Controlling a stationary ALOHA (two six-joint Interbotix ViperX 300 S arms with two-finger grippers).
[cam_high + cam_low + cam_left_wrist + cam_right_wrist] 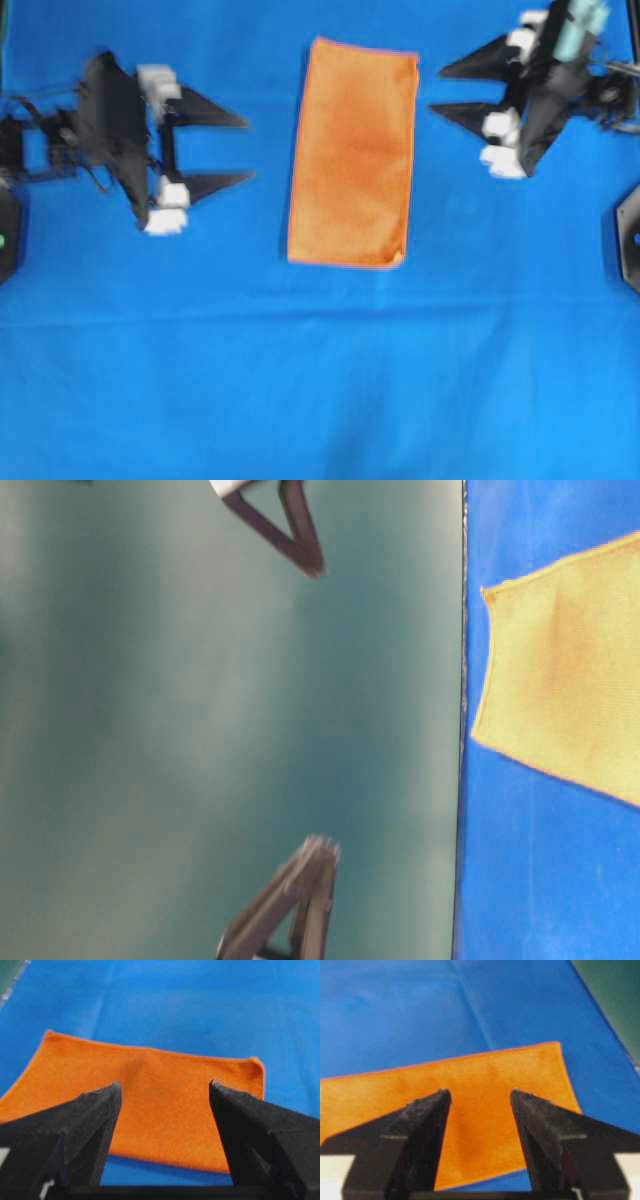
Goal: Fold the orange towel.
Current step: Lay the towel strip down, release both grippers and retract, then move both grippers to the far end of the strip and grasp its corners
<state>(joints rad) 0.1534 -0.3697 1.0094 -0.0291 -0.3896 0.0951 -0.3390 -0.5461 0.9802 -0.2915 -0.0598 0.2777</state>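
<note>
The orange towel (352, 155) lies flat on the blue cloth as a long rectangle, its long sides running away from the camera in the overhead view. My left gripper (250, 150) hovers to its left, open and empty, fingers pointing at the towel's left edge. My right gripper (435, 90) is open too, just off the towel's upper right edge and apart from it. In the left wrist view the towel (150, 1070) shows beyond the open gripper (165, 1084). In the right wrist view the towel (485, 1072) fills the gap of the spread gripper (480, 1091).
The blue cloth (300, 380) covers the whole table, with a faint crease running across below the towel. Dark arm bases sit at the left edge (8, 235) and the right edge (630, 235). A dark green backdrop (200, 730) fills the left and middle of the table-level view.
</note>
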